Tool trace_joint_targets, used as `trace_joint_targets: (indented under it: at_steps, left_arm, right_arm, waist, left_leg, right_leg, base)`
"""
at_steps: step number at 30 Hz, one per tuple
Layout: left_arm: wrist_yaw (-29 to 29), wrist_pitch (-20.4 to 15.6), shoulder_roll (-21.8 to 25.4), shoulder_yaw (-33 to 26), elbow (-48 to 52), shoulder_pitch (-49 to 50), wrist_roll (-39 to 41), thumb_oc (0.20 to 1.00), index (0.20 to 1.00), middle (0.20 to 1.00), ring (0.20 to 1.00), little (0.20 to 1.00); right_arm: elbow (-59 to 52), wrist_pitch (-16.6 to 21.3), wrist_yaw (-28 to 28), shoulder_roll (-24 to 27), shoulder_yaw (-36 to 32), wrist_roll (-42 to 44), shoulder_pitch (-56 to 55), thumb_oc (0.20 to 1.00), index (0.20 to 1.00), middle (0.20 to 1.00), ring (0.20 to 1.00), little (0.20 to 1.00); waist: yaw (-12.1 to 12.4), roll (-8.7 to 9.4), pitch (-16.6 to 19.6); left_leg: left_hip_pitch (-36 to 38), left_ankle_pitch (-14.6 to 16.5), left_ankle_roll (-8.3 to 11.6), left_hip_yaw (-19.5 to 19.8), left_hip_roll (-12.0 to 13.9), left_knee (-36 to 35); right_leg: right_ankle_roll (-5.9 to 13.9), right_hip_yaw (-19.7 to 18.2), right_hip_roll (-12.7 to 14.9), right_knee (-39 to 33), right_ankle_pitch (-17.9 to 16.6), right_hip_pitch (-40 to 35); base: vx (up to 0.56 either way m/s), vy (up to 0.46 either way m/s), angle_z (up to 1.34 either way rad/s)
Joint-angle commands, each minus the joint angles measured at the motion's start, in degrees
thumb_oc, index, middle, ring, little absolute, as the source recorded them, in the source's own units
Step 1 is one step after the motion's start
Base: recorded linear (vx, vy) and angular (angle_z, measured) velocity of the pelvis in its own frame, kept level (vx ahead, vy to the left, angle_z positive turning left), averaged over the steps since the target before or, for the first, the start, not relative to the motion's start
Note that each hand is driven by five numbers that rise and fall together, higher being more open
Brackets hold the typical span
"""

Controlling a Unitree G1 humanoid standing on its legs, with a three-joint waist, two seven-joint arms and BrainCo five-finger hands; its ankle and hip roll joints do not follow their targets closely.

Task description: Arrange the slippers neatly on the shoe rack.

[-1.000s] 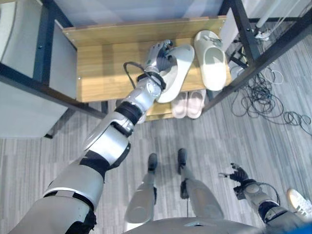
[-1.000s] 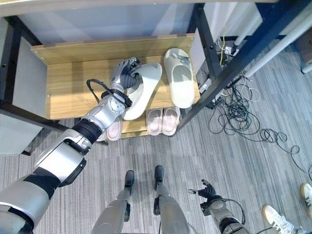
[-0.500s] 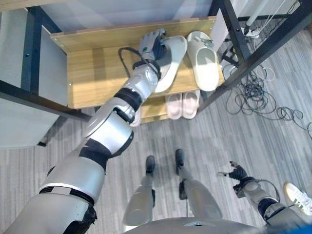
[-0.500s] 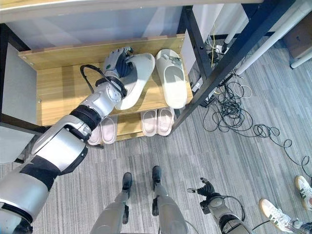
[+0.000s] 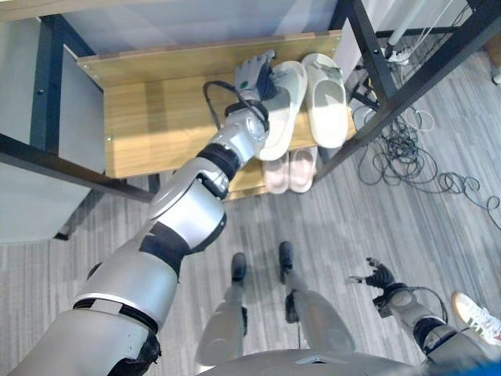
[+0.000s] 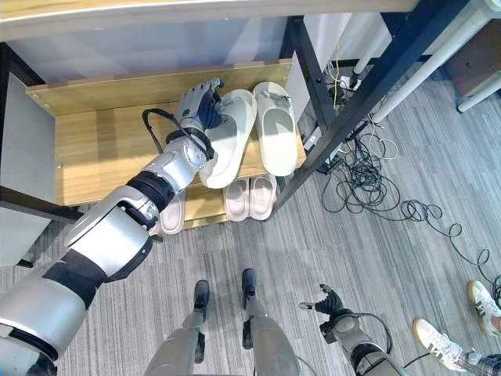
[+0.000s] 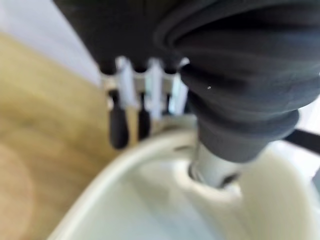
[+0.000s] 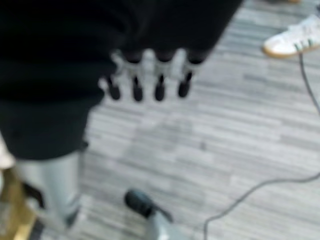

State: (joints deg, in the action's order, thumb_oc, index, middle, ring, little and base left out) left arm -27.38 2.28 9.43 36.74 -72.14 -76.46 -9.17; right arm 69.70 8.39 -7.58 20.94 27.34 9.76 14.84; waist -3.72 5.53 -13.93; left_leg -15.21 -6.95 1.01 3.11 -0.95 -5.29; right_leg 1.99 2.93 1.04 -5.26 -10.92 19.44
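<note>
Left hand grips the cream slipper on the shoe rack's top shelf, lining it beside its mate; next it should straighten it and release.

The left arm is reaching far forward, its left hand slightly opening its fingers. The right hand is hanging low at the near right, fingers relaxed.

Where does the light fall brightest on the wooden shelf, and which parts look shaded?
Left eye view: a paler band of light crosses the left part of the wooden shelf, away from the left hand that grips the cream slipper. Right eye view: the pink slippers on the tier below look somewhat dimmer, and the grey floor is evenly lit, without glare.
</note>
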Motion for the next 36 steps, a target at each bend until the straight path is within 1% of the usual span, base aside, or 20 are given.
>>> trace_joint_targets:
  at_steps: [1, 5, 9, 12, 18, 22, 23, 25, 26, 28, 31, 36]
  left_arm:
    - [-0.39, -2.3, 1.39, -4.57, -2.74, -8.67, 5.64, 1.0, 1.0, 1.0, 1.0, 1.0]
    - [0.24, -2.49, 3.65, -4.89, -4.24, -10.28, 8.04, 1.0, 1.0, 1.0, 1.0, 1.0]
    - [0.62, -2.87, 4.69, -5.02, -4.18, -10.51, 8.93, 1.0, 1.0, 1.0, 1.0, 1.0]
    - [1.07, -3.73, 4.33, -6.16, -3.0, -9.22, 11.29, 1.0, 1.0, 1.0, 1.0, 1.0]
    - [1.66, -4.73, 4.39, -6.23, 0.26, -8.37, 13.8, 1.0, 1.0, 1.0, 1.0, 1.0]
    - [1.14, -4.99, 4.86, -5.99, 4.08, -4.95, 11.32, 1.0, 1.0, 1.0, 1.0, 1.0]
    - [0.98, -5.41, 4.74, -7.17, 7.97, -0.26, 10.79, 1.0, 1.0, 1.0, 1.0, 1.0]
    - [0.8, -5.61, 5.77, -8.19, 12.27, 4.23, 10.02, 1.0, 1.0, 1.0, 1.0, 1.0]
    - [0.8, -5.53, 5.82, -8.22, 12.43, 4.38, 9.98, 1.0, 1.0, 1.0, 1.0, 1.0]
    - [0.75, -5.42, 7.58, -9.16, 17.84, 9.41, 7.84, 1.0, 1.0, 1.0, 1.0, 1.0]
    - [0.61, -5.19, 9.99, -10.07, 22.71, 14.11, 4.29, 1.0, 1.0, 1.0, 1.0, 1.0]
    - [-0.44, -4.01, 13.08, -11.04, 26.29, 18.77, -1.69, 1.0, 1.0, 1.0, 1.0, 1.0]
  right_arm:
    - [0.62, -0.1, -0.91, 4.41, -0.34, -0.55, 1.55, 1.0, 1.0, 1.0, 1.0, 1.0]
    - [1.18, -0.39, -0.88, 4.08, -0.1, -1.16, 1.4, 1.0, 1.0, 1.0, 1.0, 1.0]
    - [1.14, -0.4, -0.75, 3.95, -0.08, -1.42, 0.97, 1.0, 1.0, 1.0, 1.0, 1.0]
    - [1.42, -0.58, -0.53, 3.43, -0.53, -1.12, 0.34, 1.0, 1.0, 1.0, 1.0, 1.0]
    - [1.19, -0.77, -0.41, 3.31, -1.84, -0.32, -0.14, 1.0, 1.0, 1.0, 1.0, 1.0]
    - [1.07, -0.75, -0.4, 2.59, -2.85, 0.0, -0.81, 1.0, 1.0, 1.0, 1.0, 1.0]
    - [1.06, -0.91, -0.31, 2.02, -3.86, 0.25, -1.52, 1.0, 1.0, 1.0, 1.0, 1.0]
    - [0.75, -0.95, -0.26, 1.54, -4.8, 0.49, -2.11, 1.0, 1.0, 1.0, 1.0, 1.0]
    - [0.73, -0.95, -0.26, 1.53, -4.76, 0.49, -2.16, 1.0, 1.0, 1.0, 1.0, 1.0]
    - [0.1, -0.92, -0.29, 1.05, -6.1, 0.61, -2.73, 1.0, 1.0, 1.0, 1.0, 1.0]
    - [-0.5, -0.72, -0.28, 0.55, -6.78, 0.63, -3.18, 1.0, 1.0, 1.0, 1.0, 1.0]
    - [-1.45, -0.55, -0.17, 0.07, -6.9, 0.24, -3.47, 1.0, 1.0, 1.0, 1.0, 1.0]
  waist:
    - [0.89, -3.42, -4.08]
    - [0.73, -3.78, -3.53]
    - [0.77, -3.97, -3.0]
    - [1.04, -4.1, -2.53]
    - [1.72, -4.32, -2.31]
    - [2.5, -4.55, -2.44]
    - [3.15, -4.68, -2.44]
    - [3.71, -4.74, -2.58]
    - [3.69, -4.73, -2.53]
    - [4.53, -4.83, -2.71]
    - [5.16, -4.76, -2.8]
    - [5.74, -4.37, -2.81]
  left_leg:
    - [-2.72, 1.98, 1.54, 2.01, 3.89, 0.29]
    - [-2.53, 2.02, 1.49, 1.86, 3.9, 0.29]
    - [-2.39, 2.08, 1.49, 1.95, 3.92, 0.29]
    - [-2.18, 2.19, 1.44, 1.93, 3.77, 0.29]
    - [-1.75, 2.34, 1.38, 2.11, 3.53, 0.29]
    - [-1.49, 2.36, 1.34, 2.39, 3.44, 0.29]
    - [-1.36, 2.38, 1.33, 2.55, 3.31, 0.33]
    - [-1.35, 2.38, 1.36, 2.61, 3.28, 0.38]
    - [-1.34, 2.38, 1.36, 2.61, 3.28, 0.38]
    - [-1.44, 2.42, 1.42, 2.87, 3.19, 0.47]
    - [-1.49, 2.53, 1.42, 3.13, 3.11, 0.59]
    - [-1.59, 2.72, 1.43, 3.29, 3.13, 0.81]
  right_leg:
    - [4.28, -1.09, 2.78, 3.99, 6.97, 0.21]
    - [4.28, -1.26, 2.66, 3.81, 6.94, 0.04]
    - [4.26, -1.15, 2.65, 3.69, 7.0, -0.24]
    - [4.28, -0.85, 2.68, 3.61, 7.16, -0.65]
    - [4.34, -0.39, 2.73, 3.5, 7.35, -1.41]
    - [4.34, -0.12, 2.84, 3.61, 7.51, -1.86]
    - [4.25, 0.08, 2.97, 3.67, 7.6, -2.12]
    - [4.21, 0.33, 3.06, 3.74, 7.7, -2.28]
    - [4.21, 0.33, 3.06, 3.74, 7.7, -2.29]
    - [4.18, 0.54, 3.16, 3.7, 7.83, -2.5]
    - [4.12, 0.76, 3.26, 3.64, 7.82, -2.65]
    - [4.01, 0.77, 3.31, 3.74, 7.9, -2.64]
  base:
    - [0.02, -0.006, -0.17]
    - [0.01, 0.001, -0.04]
    - [0.0, 0.0, 0.0]
    - [0.0, 0.0, 0.0]
    - [0.0, 0.0, 0.0]
    - [0.0, -0.003, 0.01]
    - [0.0, -0.01, 0.06]
    - [0.0, -0.004, 0.1]
    - [-0.01, 0.0, 0.12]
    - [-0.01, -0.01, 0.12]
    - [-0.01, -0.002, 0.04]
    - [-0.02, 0.002, 0.07]
